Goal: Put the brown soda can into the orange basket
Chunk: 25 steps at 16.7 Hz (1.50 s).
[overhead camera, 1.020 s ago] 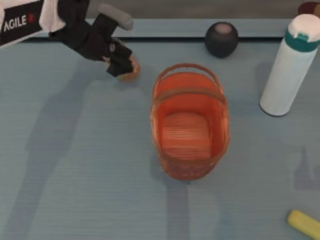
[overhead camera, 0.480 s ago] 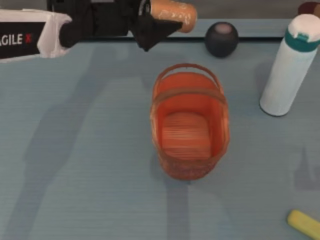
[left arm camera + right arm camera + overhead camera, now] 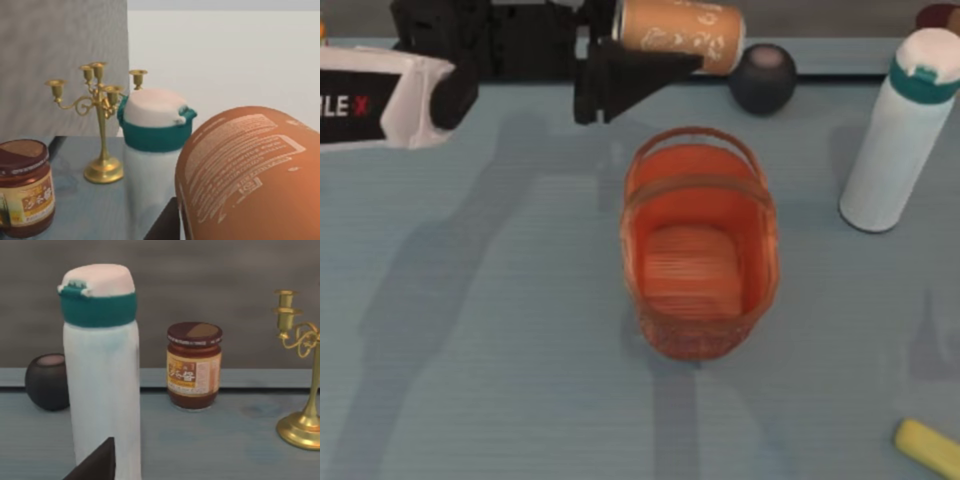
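The left arm is cut off at the table's left edge and reaches along the far edge. Its left gripper [image 3: 655,62] is clenched on the brown soda can [image 3: 680,33], held sideways in the air beyond the orange basket [image 3: 698,245] at mid-table. The right arm is out of the top view.

The orange basket [image 3: 698,245] opens upward, its arched handle crossing the far part of the mouth. The dark ball [image 3: 762,78] and white bottle [image 3: 900,130] crowd its far right; left is free.
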Each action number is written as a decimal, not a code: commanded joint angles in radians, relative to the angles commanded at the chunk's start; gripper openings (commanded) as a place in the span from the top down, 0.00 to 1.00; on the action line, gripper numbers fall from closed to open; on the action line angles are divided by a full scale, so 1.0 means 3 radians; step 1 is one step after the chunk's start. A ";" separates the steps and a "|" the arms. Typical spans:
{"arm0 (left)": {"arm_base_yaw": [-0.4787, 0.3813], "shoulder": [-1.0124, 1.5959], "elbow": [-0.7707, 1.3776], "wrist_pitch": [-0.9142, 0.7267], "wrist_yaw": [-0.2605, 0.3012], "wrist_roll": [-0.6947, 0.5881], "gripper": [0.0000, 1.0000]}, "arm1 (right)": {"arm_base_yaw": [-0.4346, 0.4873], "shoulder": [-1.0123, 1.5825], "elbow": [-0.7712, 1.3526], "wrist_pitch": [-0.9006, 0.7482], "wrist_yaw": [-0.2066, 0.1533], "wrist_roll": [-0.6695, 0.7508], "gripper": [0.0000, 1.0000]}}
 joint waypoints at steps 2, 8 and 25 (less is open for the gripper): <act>-0.0001 -0.0003 -0.0005 0.0008 0.0007 -0.0003 1.00 | 0.0000 0.0000 0.0000 0.0000 0.0000 0.0000 0.00; 0.0025 0.0129 -0.0035 0.0136 0.0012 -0.0002 1.00 | 0.0000 0.0000 0.0000 0.0000 0.0000 0.0000 0.00; 0.0087 0.0764 -0.0346 0.1129 0.0013 -0.0015 0.62 | 0.0000 0.0000 0.0000 0.0000 0.0000 0.0000 0.00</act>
